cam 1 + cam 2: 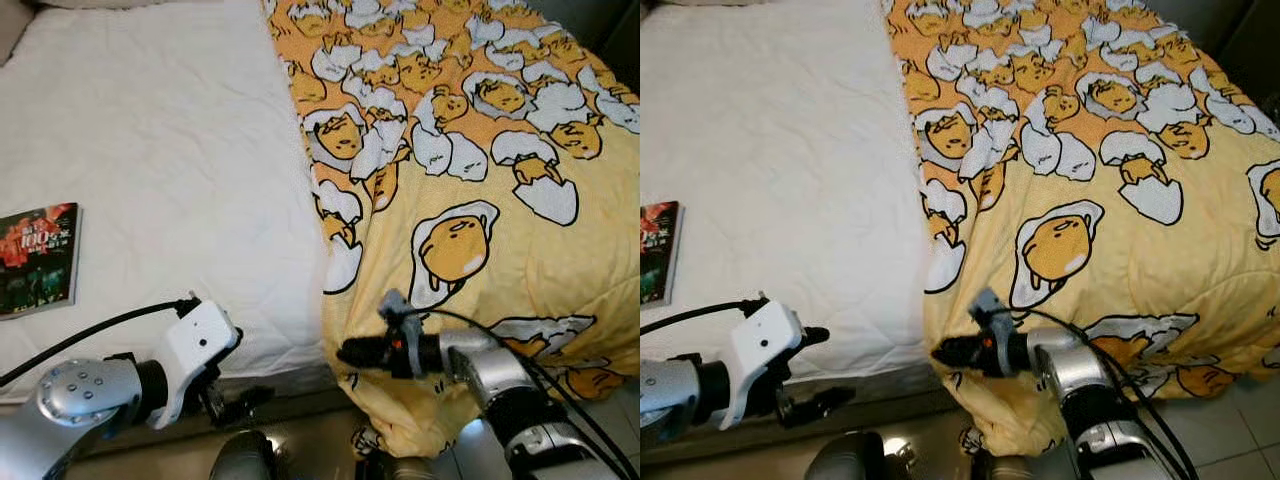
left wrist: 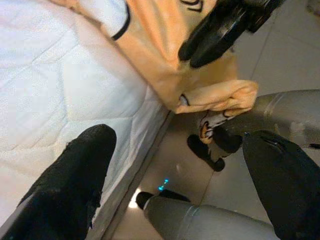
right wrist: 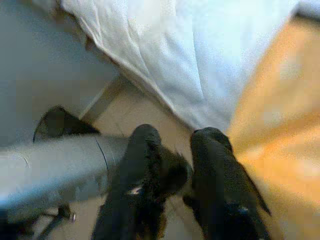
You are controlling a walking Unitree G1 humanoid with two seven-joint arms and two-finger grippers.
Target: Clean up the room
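At bed edge, both hands low
My right hand (image 1: pixel 345 352) nearly closed beside quilt (image 1: pixel 470 200); left hand (image 2: pixel 175 185) spread, empty, near mattress (image 1: pixel 160 150)

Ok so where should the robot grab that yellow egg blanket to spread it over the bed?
Probably the yellow blanket at its hanging lower corner, from the foot of the bed beside the right gripper: there the edge drapes free off the edge of the bed.

yellow egg-print blanket (image 1: pixel 470 150), white mattress (image 1: pixel 160 160)
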